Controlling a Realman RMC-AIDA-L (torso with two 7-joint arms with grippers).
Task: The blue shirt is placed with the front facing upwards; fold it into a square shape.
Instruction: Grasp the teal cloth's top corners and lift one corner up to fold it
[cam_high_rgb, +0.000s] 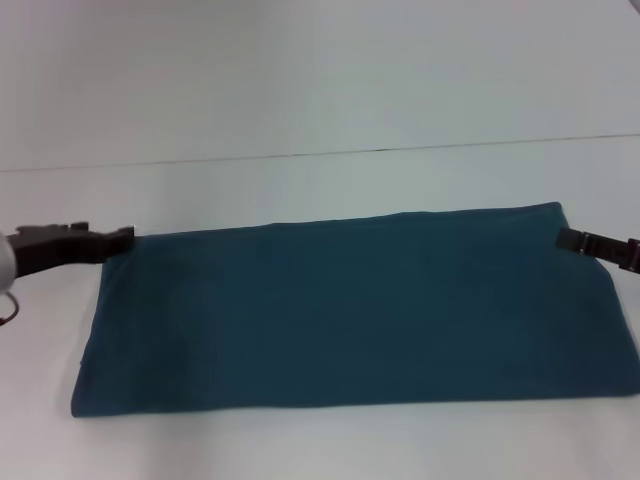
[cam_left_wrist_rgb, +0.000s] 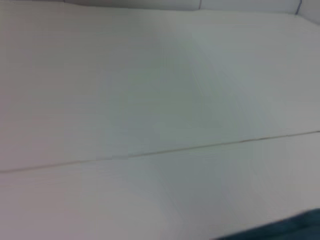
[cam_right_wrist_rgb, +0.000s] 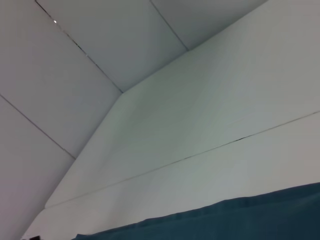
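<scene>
In the head view we see the blue shirt (cam_high_rgb: 350, 310) folded into a band, left gripper (cam_high_rgb: 120, 238) and right gripper (cam_high_rgb: 566, 238) at its far corners — jaws partly open; wrist views show only cloth edges.

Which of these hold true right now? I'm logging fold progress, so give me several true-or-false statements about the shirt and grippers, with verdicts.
1. The blue shirt lies as a wide flat band on the white table. True.
2. White lettering shows on the shirt's upper face. False: only plain blue cloth shows.
3. The left gripper is at the shirt's far left corner. True.
4. The right gripper hovers over the middle of the shirt. False: it is at the far right corner.
5. The shirt is already square. False: it is much wider than deep.
</scene>
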